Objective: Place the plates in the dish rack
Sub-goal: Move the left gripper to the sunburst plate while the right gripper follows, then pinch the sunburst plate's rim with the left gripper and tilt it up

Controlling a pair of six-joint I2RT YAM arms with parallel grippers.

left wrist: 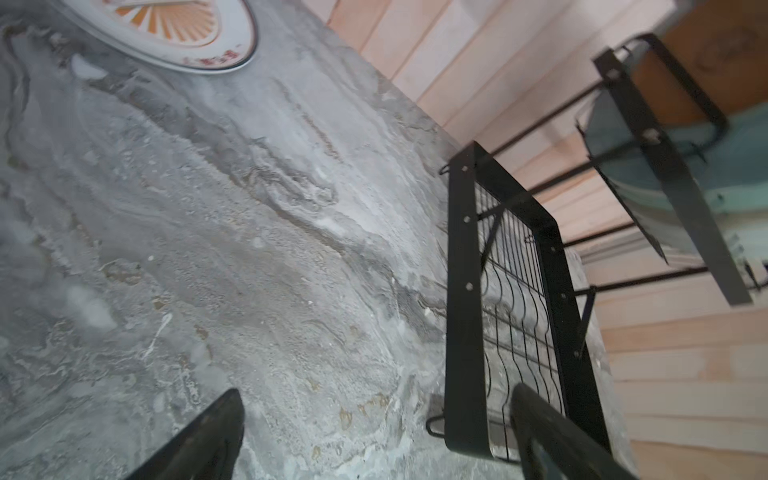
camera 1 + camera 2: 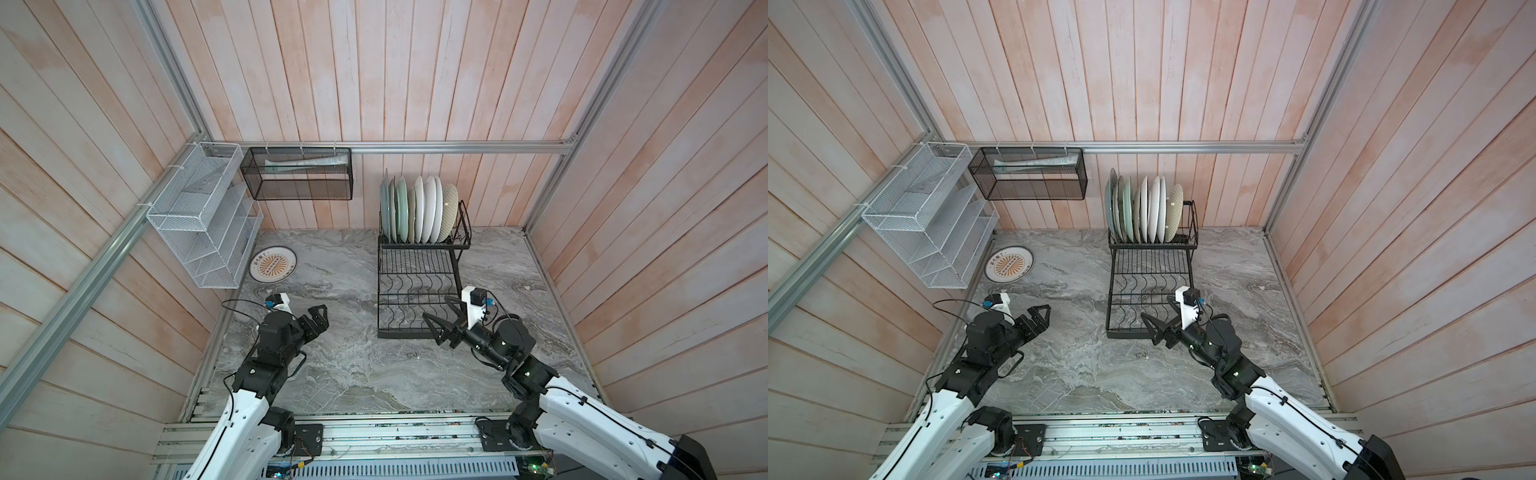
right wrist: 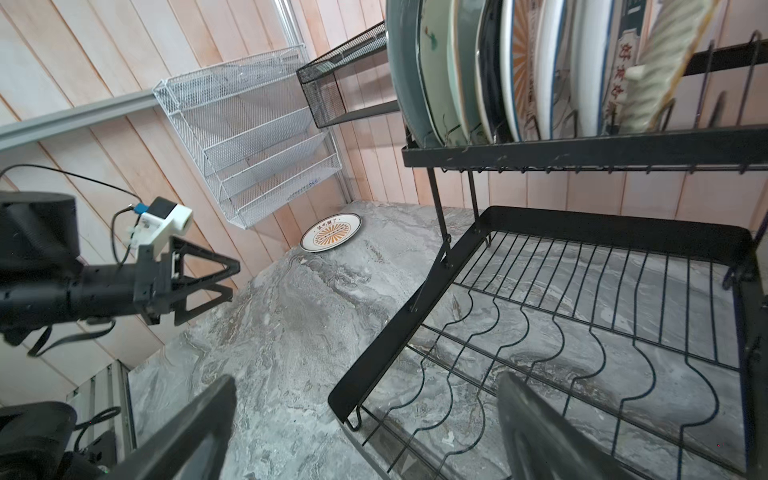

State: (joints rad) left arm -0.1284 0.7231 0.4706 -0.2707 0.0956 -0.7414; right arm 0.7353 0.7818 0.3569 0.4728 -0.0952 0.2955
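The black wire dish rack [image 2: 415, 248] [image 2: 1150, 246] stands at the back of the table, right of centre. Several plates [image 2: 419, 214] [image 2: 1144, 212] [image 3: 519, 70] stand on edge in its raised upper tier; the lower tier of wavy slots [image 3: 582, 316] holds nothing. One white plate with an orange sunburst [image 2: 273, 264] [image 2: 1009, 266] [image 1: 174, 33] [image 3: 331, 232] lies flat at the back left. My left gripper [image 2: 316, 319] [image 2: 1040, 318] [image 1: 376, 399] hovers open over the table, left of the rack [image 1: 463, 291]. My right gripper [image 2: 436, 307] [image 2: 1155, 306] [image 3: 365, 380] is open and empty over the rack's near edge.
A white mesh organiser [image 2: 199, 232] hangs on the left wall above the lone plate. A black mesh basket [image 2: 299, 174] hangs on the back wall. Wooden walls close in the grey marble table [image 2: 353, 365] on three sides.
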